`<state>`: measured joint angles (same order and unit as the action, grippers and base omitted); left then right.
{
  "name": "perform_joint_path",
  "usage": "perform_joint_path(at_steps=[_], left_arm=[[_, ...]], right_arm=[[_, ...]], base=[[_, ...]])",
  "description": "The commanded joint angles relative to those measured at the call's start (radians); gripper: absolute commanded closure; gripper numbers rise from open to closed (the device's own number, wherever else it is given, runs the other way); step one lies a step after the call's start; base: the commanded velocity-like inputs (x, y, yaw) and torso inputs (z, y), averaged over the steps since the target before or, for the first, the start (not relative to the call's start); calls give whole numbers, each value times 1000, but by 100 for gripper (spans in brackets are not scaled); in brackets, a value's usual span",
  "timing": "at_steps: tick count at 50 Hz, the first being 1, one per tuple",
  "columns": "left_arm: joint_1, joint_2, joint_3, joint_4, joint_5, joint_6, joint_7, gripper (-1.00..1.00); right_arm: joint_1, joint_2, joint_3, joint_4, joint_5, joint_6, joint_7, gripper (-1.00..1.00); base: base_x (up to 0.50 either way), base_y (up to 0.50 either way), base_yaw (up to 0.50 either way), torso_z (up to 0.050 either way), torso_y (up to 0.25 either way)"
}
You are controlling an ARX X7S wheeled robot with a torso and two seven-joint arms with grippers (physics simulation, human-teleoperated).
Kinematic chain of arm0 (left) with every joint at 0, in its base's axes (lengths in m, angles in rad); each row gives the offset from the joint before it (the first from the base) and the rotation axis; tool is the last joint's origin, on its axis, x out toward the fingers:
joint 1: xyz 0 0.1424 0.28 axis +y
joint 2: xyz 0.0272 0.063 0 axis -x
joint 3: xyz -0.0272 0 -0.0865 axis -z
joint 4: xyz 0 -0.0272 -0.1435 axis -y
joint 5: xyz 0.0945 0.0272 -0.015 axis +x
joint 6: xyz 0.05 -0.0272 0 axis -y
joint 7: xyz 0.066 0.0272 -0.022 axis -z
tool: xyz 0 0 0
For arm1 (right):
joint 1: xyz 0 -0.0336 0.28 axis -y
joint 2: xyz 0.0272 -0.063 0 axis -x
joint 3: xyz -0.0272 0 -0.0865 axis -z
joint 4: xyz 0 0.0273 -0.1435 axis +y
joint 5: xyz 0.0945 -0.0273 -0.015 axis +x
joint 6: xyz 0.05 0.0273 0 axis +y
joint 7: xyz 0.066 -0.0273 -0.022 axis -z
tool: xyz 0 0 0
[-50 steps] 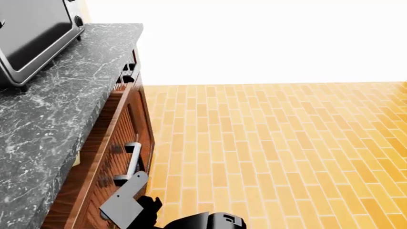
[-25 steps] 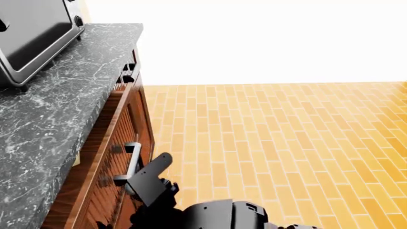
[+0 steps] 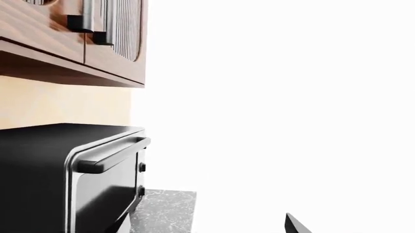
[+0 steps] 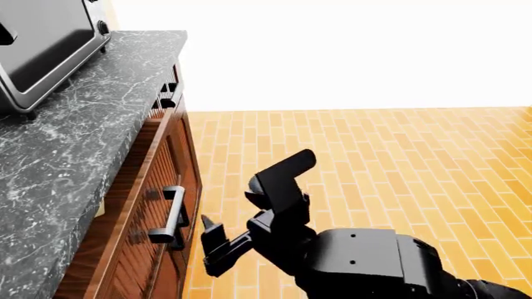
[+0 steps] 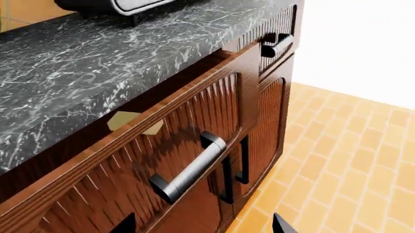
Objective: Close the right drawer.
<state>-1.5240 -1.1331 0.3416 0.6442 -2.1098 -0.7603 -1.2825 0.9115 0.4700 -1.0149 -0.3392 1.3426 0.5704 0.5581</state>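
Hovering beside the drawer [image 5: 162, 141] (ajar under the bench [image 5: 97, 63]), right fingers [image 4: 295, 168] spread wide, holding nothing; pushing remaining.

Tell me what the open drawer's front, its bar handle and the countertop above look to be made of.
Right drawer: front looks like reddish-brown wood with a satin sheen, going by its grain and carved ribs. Bar handle: probably dark metal, smooth with a soft highlight along its edge. Countertop: seems to be polished dark stone, marble-like, with white veining; being a render, this is look only.

Head cam down over countertop [image 4: 75, 143]; right wrist cam close, same countertop.
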Motion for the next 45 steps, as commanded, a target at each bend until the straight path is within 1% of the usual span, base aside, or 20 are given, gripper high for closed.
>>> perform_joint_path(at_steps=[1,4,6,10,11,14,15,20,21,28,31,37,45], left_arm=[[18,3,8,8,15,2,-1,-100],[22,2,8,10,13,4,-1,-100],[22,2,10,14,10,6,-5,-100],[22,6,15,19,11,4,-11,-100],[22,6,15,19,11,4,-11,-100],[23,5,17,24,7,7,-16,-100],[23,5,17,25,6,7,-16,-100],[29,7,20,28,13,8,-15,-100],[29,7,20,29,14,8,-15,-100],[42,19,32,36,26,8,-18,-100],[35,36,44,35,26,8,-30,-100],[27,90,78,44,31,13,-61,-100],[-42,210,145,25,19,17,-120,-100]], right_arm=[[94,179,123,-171,175,34,125,-100],[153,246,182,-202,297,41,166,-100],[201,295,213,-222,343,55,198,-100],[278,366,229,-222,424,114,233,-100],[279,366,229,-222,425,114,234,-100],[328,419,256,-218,492,133,245,-100],[328,419,256,-219,493,134,245,-100],[371,490,292,-227,568,143,259,-100],[371,491,292,-227,569,143,260,-100],[426,586,337,-208,626,165,258,-100],[424,631,364,-197,629,147,248,-100],[444,674,383,-177,630,165,229,-100],[453,725,409,-138,623,164,207,-100]], base=[[0,0,0,0,0],[0,0,0,0,0],[0,0,0,0,0],[0,0,0,0,0],[0,0,0,0,0],[0,0,0,0,0],[0,0,0,0,0],[0,0,0,0,0],[0,0,0,0,0],[0,0,0,0,0],[0,0,0,0,0],[0,0,0,0,0],[0,0,0,0,0]])
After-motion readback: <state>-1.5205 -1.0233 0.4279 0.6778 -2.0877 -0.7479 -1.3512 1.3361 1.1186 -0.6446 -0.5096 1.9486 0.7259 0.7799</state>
